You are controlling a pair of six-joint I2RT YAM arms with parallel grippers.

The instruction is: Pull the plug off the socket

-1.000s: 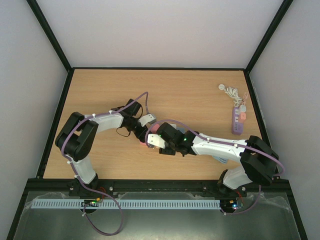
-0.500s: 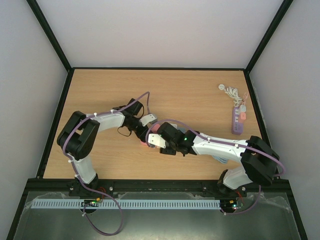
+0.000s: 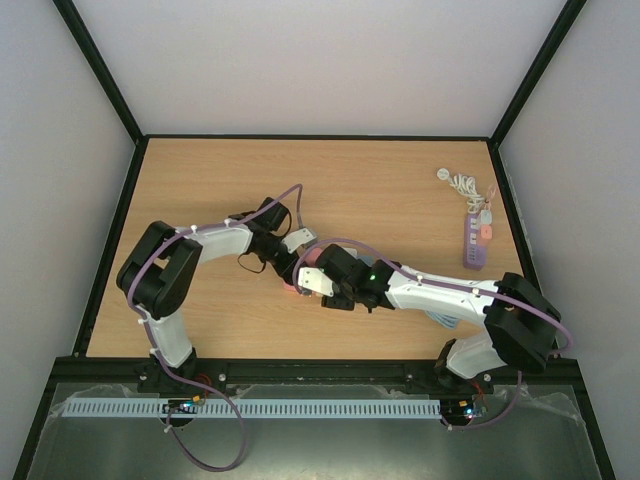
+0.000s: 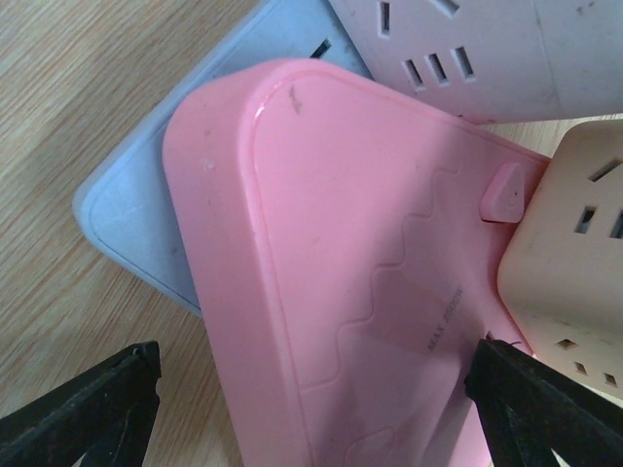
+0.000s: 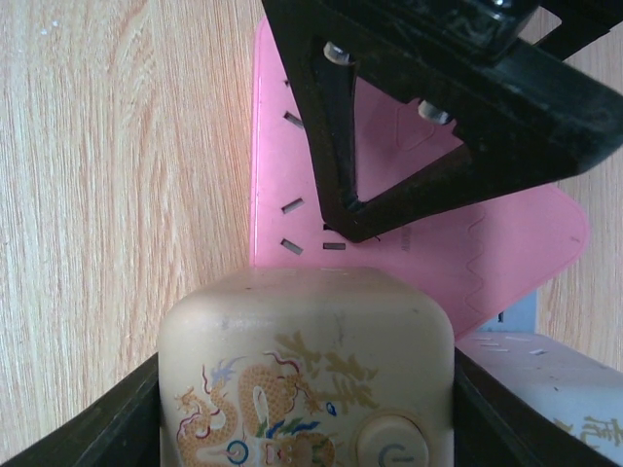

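The plug [image 5: 307,370], a cream cube printed with a dragon, appears seated on the flat pink socket [image 4: 341,243]. The socket lies near the middle of the counter [image 3: 380,190], a little toward its near edge, and partly on top of a grey-blue slab [image 4: 146,204].

The right hand [image 5: 307,433] grasps the plug, with a finger against each side. The left hand [image 4: 316,389] is released, spread wide astride the socket. In the right wrist view its black frame lies across the pink face just beyond the plug.

The step in hand looks like the pull itself, with the grip made and the base pinned. The next move calls for a straight draw along the pins, away from the socket. The left hand should press down meanwhile so the socket neither lifts nor slides.

A purple strip [image 3: 474,240] lies well apart, by the counter's right edge.
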